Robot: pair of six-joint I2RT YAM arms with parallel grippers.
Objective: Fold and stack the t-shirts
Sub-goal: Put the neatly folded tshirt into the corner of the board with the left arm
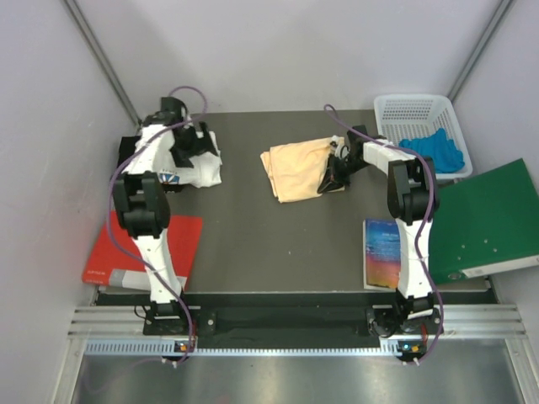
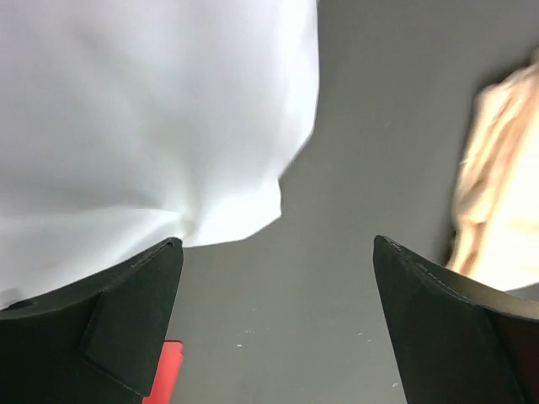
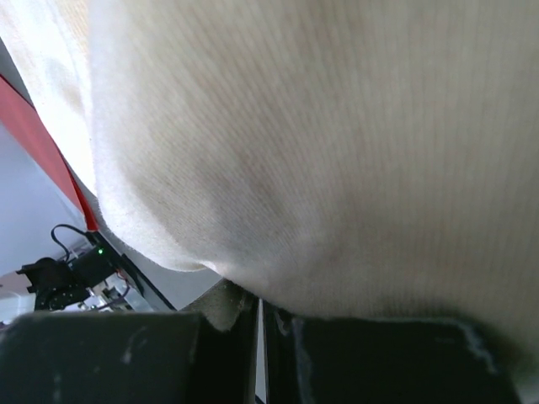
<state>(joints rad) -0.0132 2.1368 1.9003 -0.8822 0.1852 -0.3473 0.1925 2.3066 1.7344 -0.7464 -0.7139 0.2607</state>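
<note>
The white t-shirt (image 1: 202, 171) lies crumpled at the table's back left and fills the upper left of the left wrist view (image 2: 143, 109). My left gripper (image 1: 200, 143) (image 2: 276, 244) hovers over it, open wide, with only bare table between its fingers. The pale peach-yellow t-shirt (image 1: 293, 171) lies partly folded at the table's middle back and shows at the right edge of the left wrist view (image 2: 505, 194). My right gripper (image 1: 333, 174) (image 3: 259, 307) is shut at that shirt's right edge. The peach cloth (image 3: 320, 143) drapes over its fingertips and hides them.
A white basket (image 1: 414, 111) holding blue cloth (image 1: 438, 151) stands at the back right. A green folder (image 1: 488, 219) lies at the right, and a colourful book (image 1: 383, 252) sits by the right arm. A red book (image 1: 139, 248) lies at the front left. Walls close in on both sides.
</note>
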